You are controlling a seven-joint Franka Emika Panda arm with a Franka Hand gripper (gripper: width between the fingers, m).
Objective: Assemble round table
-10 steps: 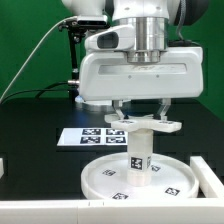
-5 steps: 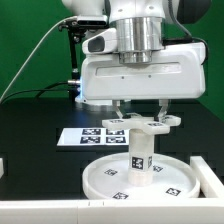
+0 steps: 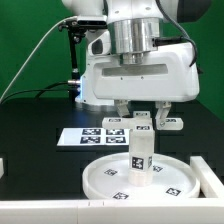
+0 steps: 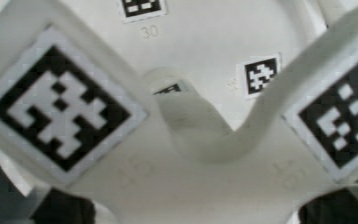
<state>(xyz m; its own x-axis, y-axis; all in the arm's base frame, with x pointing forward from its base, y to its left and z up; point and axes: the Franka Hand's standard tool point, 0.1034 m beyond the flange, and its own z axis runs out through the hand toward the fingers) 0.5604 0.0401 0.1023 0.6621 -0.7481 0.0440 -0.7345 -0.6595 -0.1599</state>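
Black table (image 3: 30,135) — gripper (image 3: 141,116) points straight down, open around cross-shaped foot (image 3: 146,125).

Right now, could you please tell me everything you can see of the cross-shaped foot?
The cross-shaped foot is white plastic; its flat arms bear black-and-white square tags. It sits level atop the upright leg, which stands on the round disc. The gripper straddles it, open, from above. The wrist view shows two tagged arms spreading in a V.
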